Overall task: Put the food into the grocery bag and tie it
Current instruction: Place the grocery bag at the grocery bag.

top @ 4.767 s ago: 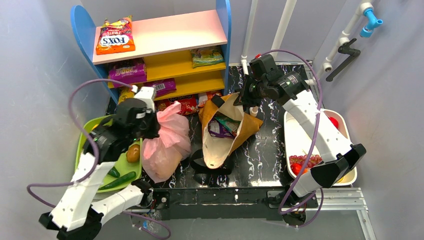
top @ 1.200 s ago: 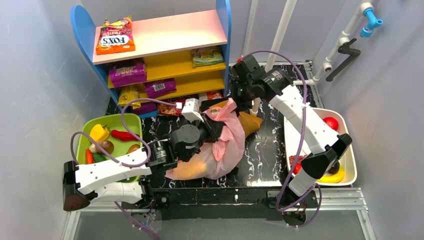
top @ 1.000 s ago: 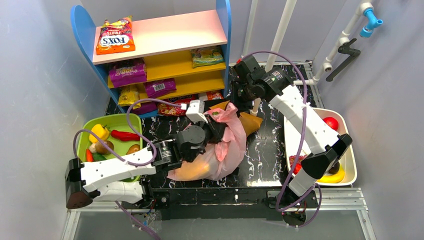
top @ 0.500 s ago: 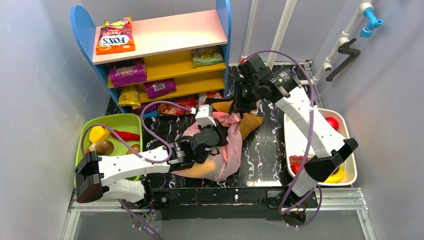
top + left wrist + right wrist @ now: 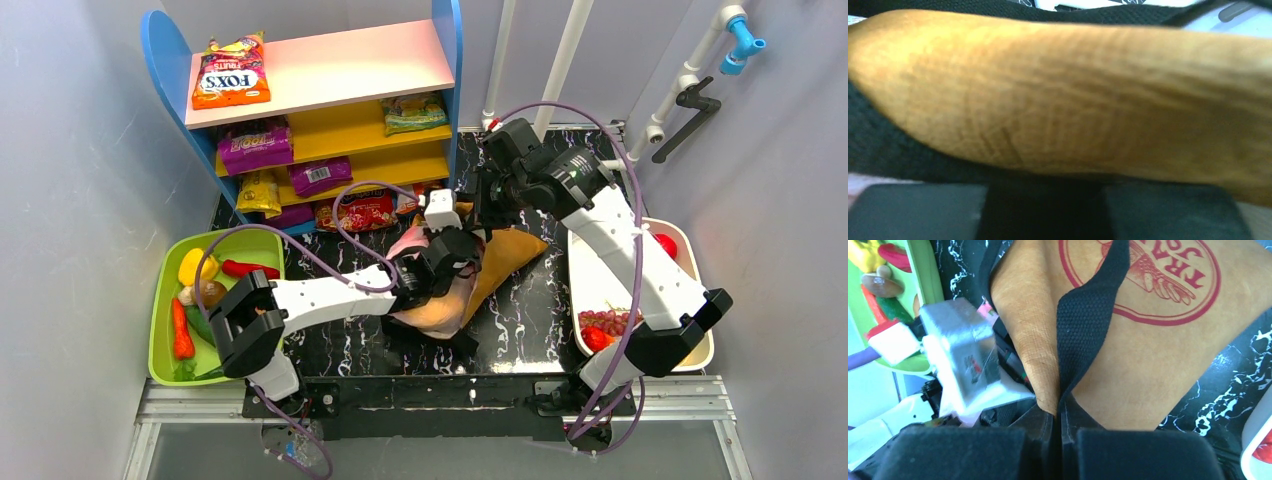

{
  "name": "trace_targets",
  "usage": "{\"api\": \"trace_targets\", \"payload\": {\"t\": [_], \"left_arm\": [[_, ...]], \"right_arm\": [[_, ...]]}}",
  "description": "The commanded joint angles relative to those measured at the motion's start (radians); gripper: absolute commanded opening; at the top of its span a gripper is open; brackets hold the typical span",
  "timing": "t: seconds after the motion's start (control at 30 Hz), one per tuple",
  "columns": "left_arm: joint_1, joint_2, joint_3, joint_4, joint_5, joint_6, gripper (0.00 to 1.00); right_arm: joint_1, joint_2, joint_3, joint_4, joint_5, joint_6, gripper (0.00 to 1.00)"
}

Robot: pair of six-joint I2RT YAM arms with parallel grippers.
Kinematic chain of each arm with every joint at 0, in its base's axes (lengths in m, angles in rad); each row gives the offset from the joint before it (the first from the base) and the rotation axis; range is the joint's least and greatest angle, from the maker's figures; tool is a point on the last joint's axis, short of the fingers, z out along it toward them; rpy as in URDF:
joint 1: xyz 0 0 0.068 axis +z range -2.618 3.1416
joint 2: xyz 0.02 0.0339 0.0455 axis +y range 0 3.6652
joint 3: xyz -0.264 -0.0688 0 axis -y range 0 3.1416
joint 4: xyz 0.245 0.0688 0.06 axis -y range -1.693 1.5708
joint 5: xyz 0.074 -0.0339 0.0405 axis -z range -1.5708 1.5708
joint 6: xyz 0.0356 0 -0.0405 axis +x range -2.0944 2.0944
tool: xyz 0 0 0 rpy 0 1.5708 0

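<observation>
Right gripper (image 5: 488, 208), seen from above, sits at the far edge of the brown paper bag (image 5: 510, 262), which hangs upright between the arms. The left gripper (image 5: 458, 250) hangs over that bag's near side. We see the grocery bag (image 5: 408, 240) as pink plastic on both sides of the left wrist, with the rest hidden under arm and paper. Grapes (image 5: 603, 322) lie in the white tray (image 5: 595, 280), vegetables (image 5: 182, 330) in the green tray (image 5: 158, 335), and snack packets (image 5: 255, 148) on the shelf (image 5: 330, 65). So we judge packing unfinished and tying not begun.

On the left wrist, brown paper fills the view, close against the pads (image 5: 918, 212). They are slightly parted, but we cannot tell whether they are pinching anything.

On the right wrist, the fingers (image 5: 973, 452) are clenched on the black strap (image 5: 1083, 325) where it meets the paper bag's edge. That paper bag is what stands in the way. We think the next move calls for dragging it clear, so that the pink bag's mouth and handles are exposed.
</observation>
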Motion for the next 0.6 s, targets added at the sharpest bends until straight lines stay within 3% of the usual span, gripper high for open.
{"api": "trace_targets", "payload": {"t": [0.0, 0.1, 0.3, 0.37, 0.43, 0.57], "left_arm": [[0.069, 0.027, 0.019, -0.019, 0.043, 0.021, 0.23], [0.069, -0.055, 0.016, -0.081, 0.111, 0.038, 0.46], [0.07, -0.207, 0.112, -0.329, 0.281, 0.105, 0.74], [0.069, -0.259, 0.142, -0.405, 0.341, 0.12, 0.91], [0.07, -0.305, 0.182, -0.494, 0.35, 0.123, 0.96], [0.071, -0.394, 0.243, -0.628, 0.325, 0.154, 0.98]], "right_arm": [[0.058, -0.12, 0.035, 0.07, -0.172, 0.062, 0.01], [0.059, -0.119, 0.029, 0.067, -0.133, 0.048, 0.01], [0.048, -0.096, 0.043, 0.072, -0.092, 0.031, 0.01], [0.04, -0.084, 0.051, 0.07, -0.087, 0.026, 0.01], [0.033, -0.076, 0.063, 0.067, -0.082, 0.023, 0.01], [0.023, -0.069, 0.075, 0.065, -0.077, 0.023, 0.01]]}}
